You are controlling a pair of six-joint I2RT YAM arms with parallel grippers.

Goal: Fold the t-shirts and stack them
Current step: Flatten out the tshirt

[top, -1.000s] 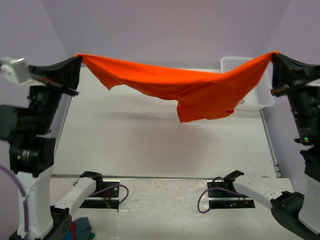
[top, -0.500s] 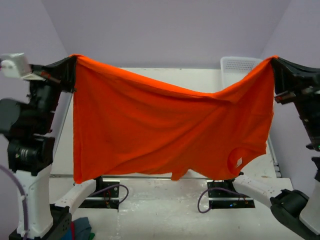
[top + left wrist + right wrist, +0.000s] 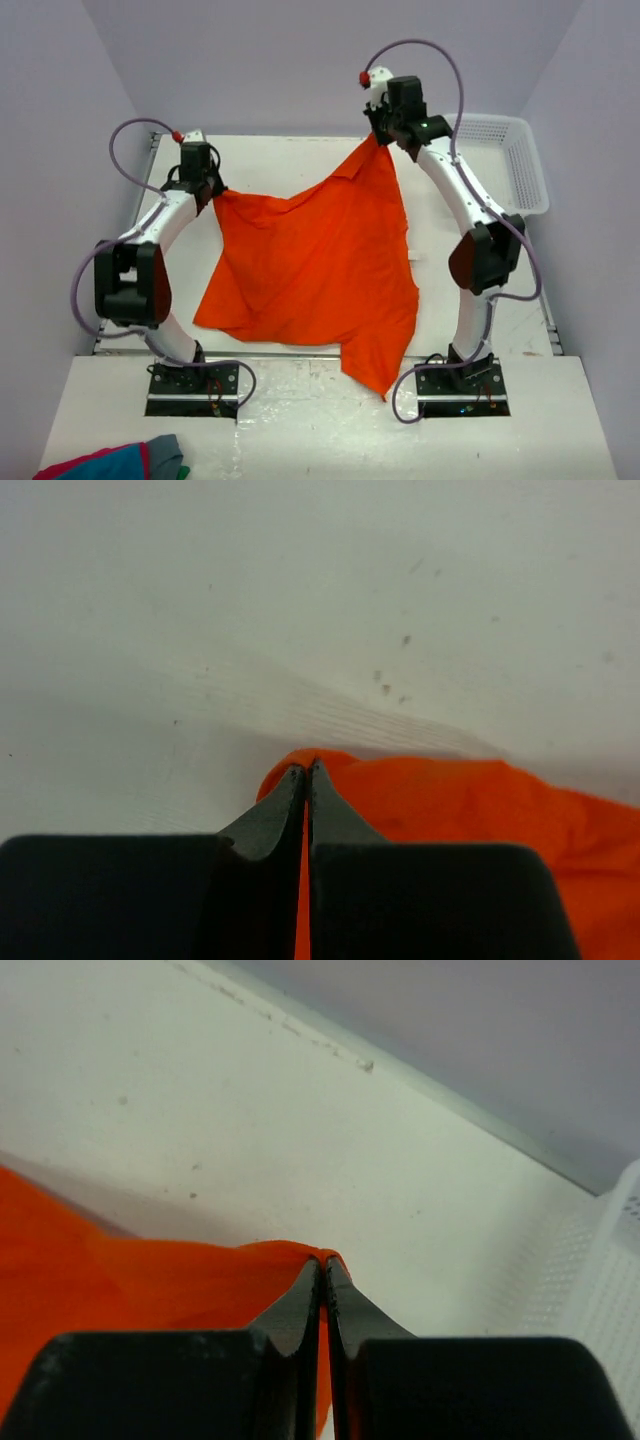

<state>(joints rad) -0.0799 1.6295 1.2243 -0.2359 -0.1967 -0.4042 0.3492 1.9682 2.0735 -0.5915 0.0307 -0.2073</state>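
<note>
I've got both arms reaching out over the table (image 3: 280, 160) right now, and each one has a pinch of the orange t-shirt (image 3: 310, 270). The left gripper (image 3: 213, 193), out at about ten o'clock on the table in the top view, is clamped tight on one corner. My left wrist camera shows the two black fingers pressed together with a fold of orange squeezed between the tips, white tabletop beyond. The right gripper (image 3: 381, 137), up near one o'clock by the back edge, is closed the same way on another corner, orange cloth nipped between its tips. The shirt fans down and out from those two pinch points, spread wide across the middle of the table. Its lowest point runs toward six o'clock, past the near table edge and between the two arm bases. A white mesh basket (image 3: 520, 165) sits at two o'clock, apart from the shirt. A red, blue and grey cloth bundle (image 3: 115, 464) lies at seven o'clock.
</note>
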